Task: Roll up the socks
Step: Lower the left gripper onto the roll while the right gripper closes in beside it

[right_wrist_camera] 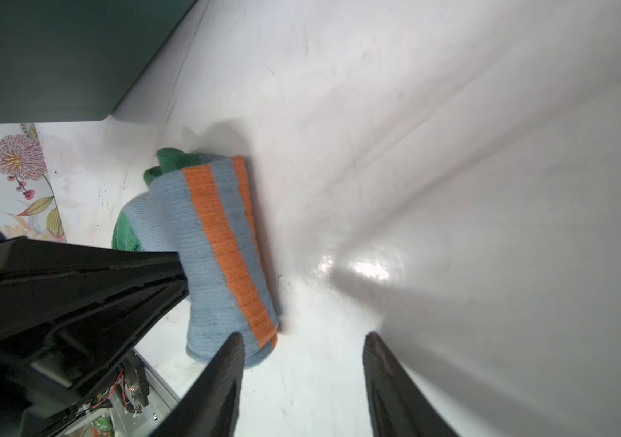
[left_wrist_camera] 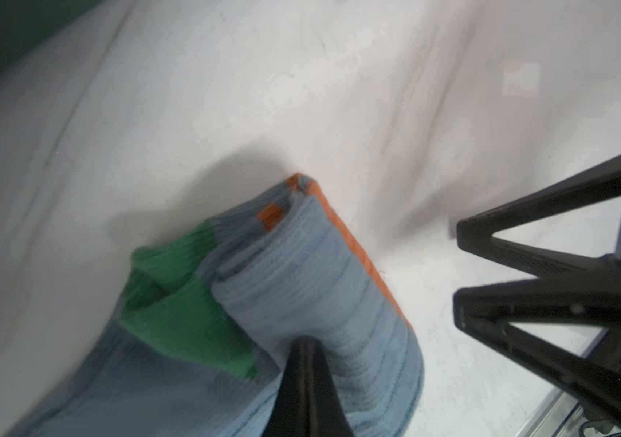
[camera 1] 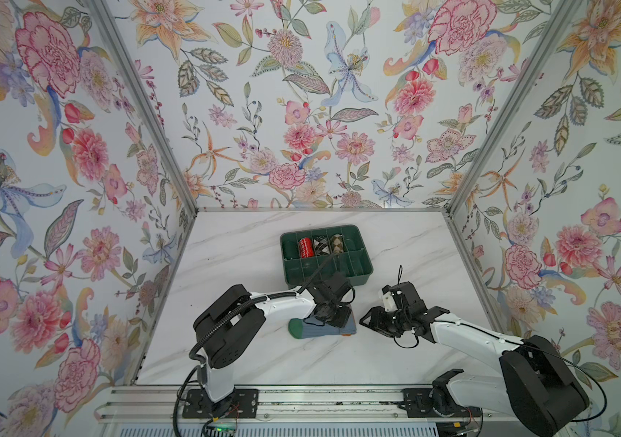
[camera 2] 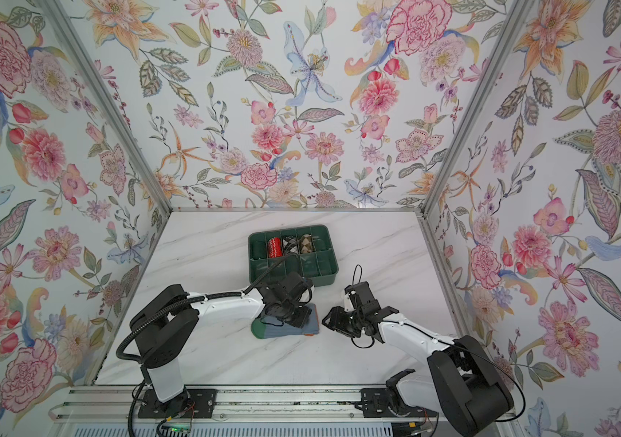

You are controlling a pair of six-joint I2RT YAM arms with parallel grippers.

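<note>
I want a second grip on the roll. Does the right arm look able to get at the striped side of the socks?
Probably yes: the right hand is open and pointed at the socks, with only bare table between; the left hand pinches the other side.

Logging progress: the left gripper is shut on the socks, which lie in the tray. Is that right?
No. The left gripper is shut on the socks, but they lie on the table, outside the tray, as both top views show.
</note>
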